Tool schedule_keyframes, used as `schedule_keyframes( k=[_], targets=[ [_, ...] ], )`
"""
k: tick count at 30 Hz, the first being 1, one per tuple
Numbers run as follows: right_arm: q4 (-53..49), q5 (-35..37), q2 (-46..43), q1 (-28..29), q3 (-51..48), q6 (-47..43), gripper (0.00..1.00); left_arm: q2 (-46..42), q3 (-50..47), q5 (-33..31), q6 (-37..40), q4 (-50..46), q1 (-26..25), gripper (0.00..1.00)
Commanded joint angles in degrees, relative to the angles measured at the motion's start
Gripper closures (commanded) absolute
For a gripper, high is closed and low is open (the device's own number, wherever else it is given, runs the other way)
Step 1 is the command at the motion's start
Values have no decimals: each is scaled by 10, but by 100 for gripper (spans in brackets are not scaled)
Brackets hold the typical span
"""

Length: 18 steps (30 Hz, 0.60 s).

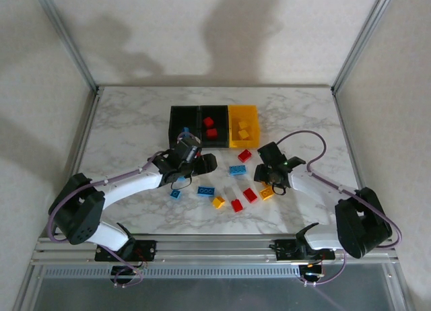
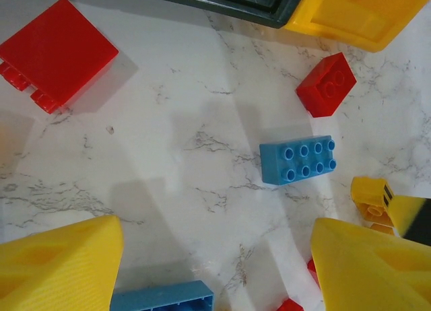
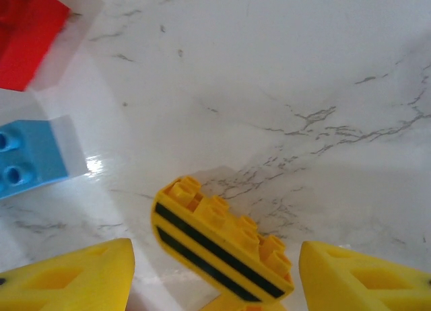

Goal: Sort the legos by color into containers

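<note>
The white marble-patterned tabletop [image 1: 128, 122] sits inside an aluminium frame with pale walls around it. At its far middle stands the row of three joined open-top plastic bins [image 1: 200, 108]. The middle black bin [image 1: 214, 108] holds two red bricks [image 1: 209, 127] and the yellow bin [image 1: 257, 126] holds two yellow bricks [image 1: 243, 129]. Nearer the arms, loose studded plastic bricks [image 1: 236, 205] in red, blue and yellow lie scattered, among them a blue eight-stud brick [image 2: 298, 159] beside a small red brick [image 2: 326, 83].

The right gripper [image 3: 215, 277] straddles a yellow black-striped brick [image 3: 222, 247] with its fingers spread. Whether either pad touches the brick I can't quite tell. The left gripper [image 2: 215, 270] hangs over bare marble, jaws wide apart and empty.
</note>
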Motion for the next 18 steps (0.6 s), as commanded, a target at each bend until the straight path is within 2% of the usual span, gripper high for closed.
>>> schedule_keyframes(
  k=[1,5,15,18],
  targets=[
    [25,-6,18,-4,-9,-12,37,-7,-6,0,-2,1,-2,27],
    [36,-6,42,-6,-7,-19,43,-12,-9,-5,-3,-2,-2,27],
    [42,25,92,-6,32,-40,70,-16,-12,-7,-4,-3,-2,27],
    [37,37,103,-7,51,-49,74,-20,-13,-7,-4,-4,-2,27]
  ],
)
